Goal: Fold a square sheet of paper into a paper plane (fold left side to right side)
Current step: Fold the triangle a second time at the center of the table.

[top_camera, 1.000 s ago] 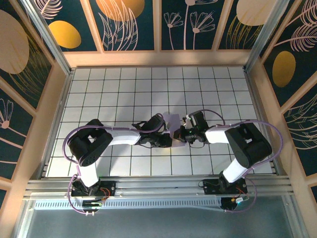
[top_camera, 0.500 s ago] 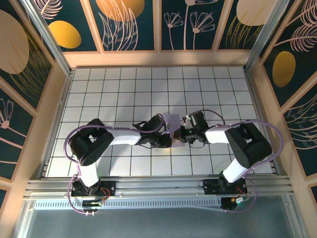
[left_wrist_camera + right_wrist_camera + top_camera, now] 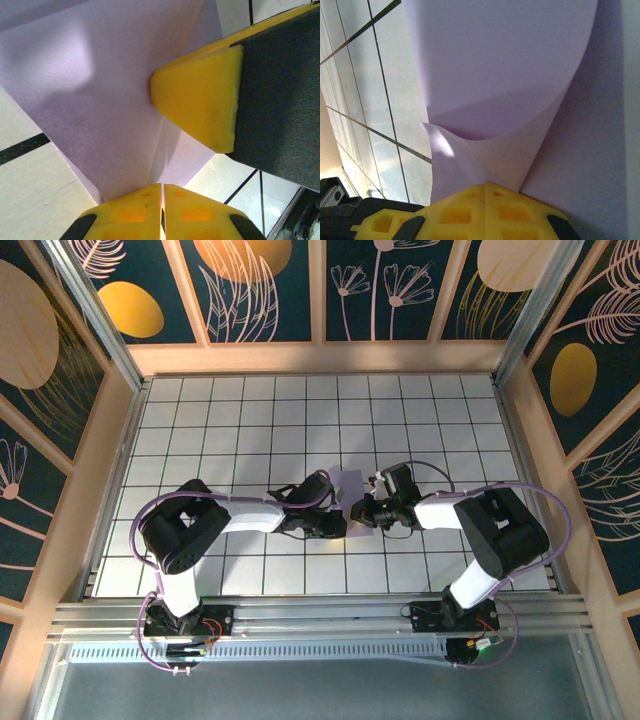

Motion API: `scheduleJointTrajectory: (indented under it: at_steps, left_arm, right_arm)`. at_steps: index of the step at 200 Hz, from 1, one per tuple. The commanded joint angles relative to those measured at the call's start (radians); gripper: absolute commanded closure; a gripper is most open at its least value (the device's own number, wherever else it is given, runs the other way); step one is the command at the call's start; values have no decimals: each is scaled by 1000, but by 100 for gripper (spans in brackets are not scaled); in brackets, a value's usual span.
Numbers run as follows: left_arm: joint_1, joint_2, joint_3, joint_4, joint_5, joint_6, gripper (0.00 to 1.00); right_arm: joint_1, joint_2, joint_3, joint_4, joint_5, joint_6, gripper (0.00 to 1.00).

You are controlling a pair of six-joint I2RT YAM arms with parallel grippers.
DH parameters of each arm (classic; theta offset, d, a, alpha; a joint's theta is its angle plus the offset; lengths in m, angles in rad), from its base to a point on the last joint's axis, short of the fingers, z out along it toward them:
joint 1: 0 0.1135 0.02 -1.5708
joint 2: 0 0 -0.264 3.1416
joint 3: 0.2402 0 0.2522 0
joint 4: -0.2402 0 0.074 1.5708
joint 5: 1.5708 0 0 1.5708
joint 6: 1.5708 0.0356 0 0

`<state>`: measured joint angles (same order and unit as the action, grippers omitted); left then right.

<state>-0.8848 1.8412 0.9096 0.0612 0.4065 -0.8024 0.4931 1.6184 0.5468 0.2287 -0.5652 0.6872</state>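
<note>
**A:** Where is the paper?

**B:** The sheet of paper (image 3: 349, 483) is near the middle of the table (image 3: 240, 420), a little to the near side. It sits between the two wrists, and its pale lavender part shows just to the far side of the fingertips.

**A:** And what are the tools doing?

**B:** The left gripper (image 3: 343, 515) reaches in from the left and the right gripper (image 3: 358, 511) from the right. Their tips almost meet. In the left wrist view the left gripper's yellow fingers (image 3: 135, 212) are pressed together with only a hairline between them. The sheet narrows to a point that runs right into that seam, so they are pinching the paper. The right gripper's fingers (image 3: 455, 212) are closed the same way, and a fold of the sheet enters their tips.

**A:** What about the edges?

**B:** In the left wrist view one straight edge slants from the upper left down to the fingers. A crease rises from the point, and a yellow pad (image 3: 200, 100) of the other gripper lies against the paper on the right. In the right wrist view the top layer bows upward with a curved edge, and a small flap curls up to the left of the fingertips. The paper there is lifted, not flat.

**A:** How much room is there to move?

**B:** White tiles stretch to the far side and out to the left and right, up to the wooden walls (image 3: 110, 460). On the near side, both arms' elbows sit well short of the metal rail (image 3: 320, 615).
</note>
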Motion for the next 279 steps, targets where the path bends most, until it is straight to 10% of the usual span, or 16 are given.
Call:
scheduleJointTrajectory:
  at_steps: [1,279]
  left_arm:
    - [-3,16,-20,-1,-15,-6,90]
    - [-4,10,-93,5,-57,-30,97]
  right_arm:
    - [24,18,-12,-91,29,-15,100]
    - [31,22,58,-56,117,-100,100]
